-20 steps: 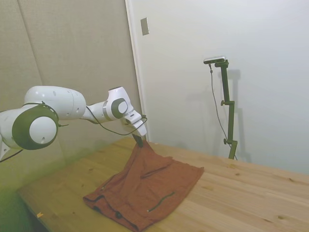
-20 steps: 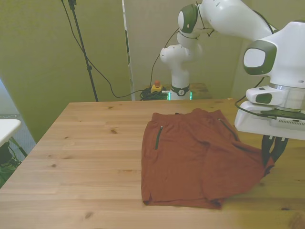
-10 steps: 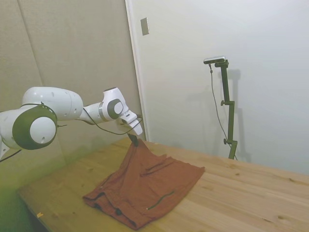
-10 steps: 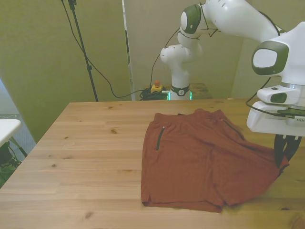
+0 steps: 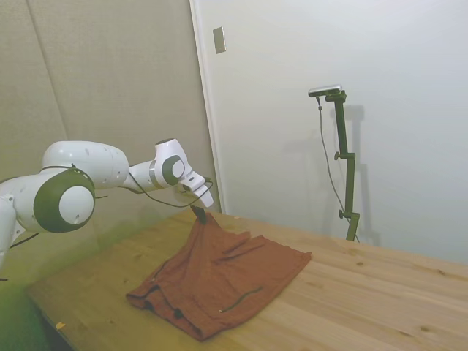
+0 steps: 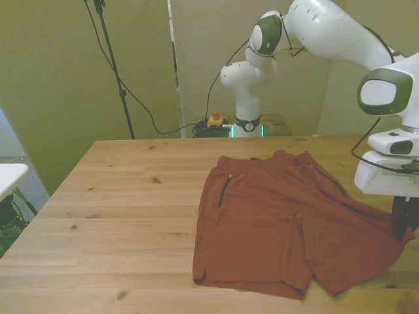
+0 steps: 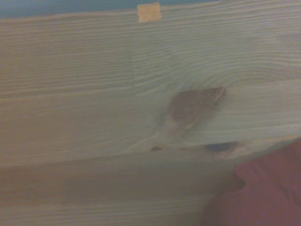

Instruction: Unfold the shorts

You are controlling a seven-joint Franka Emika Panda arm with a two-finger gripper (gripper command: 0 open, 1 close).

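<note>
The gripper (image 6: 403, 226) is clamping one corner of the shorts (image 6: 281, 229) and has been dragging it toward the front view's right; over the last second the folded leg has been swinging out from on top of the other, so the cloth that was lying doubled is now spreading into two separate legs, with a notch opening between them at the near hem. In the side view the gripper (image 5: 199, 214) is holding that corner lifted off the table (image 5: 365, 292), and the cloth is sloping down from it like a tent to the flat part. That suggests the unfolding is mostly done; what is probably remaining is laying the held leg down flat and letting go. The shorts are lying on the right half of the table (image 6: 118, 216) in the front view, waistband toward the far edge, one zipper line (image 6: 224, 191) showing near the left leg's side. The wrist view is showing bare wood and a bit of shorts (image 7: 263, 193). Nothing else is sitting on the table near the cloth; the main limit appears to be the table's edge, as the gripper is working close to the front view's right border and has little room left for pulling further
</note>
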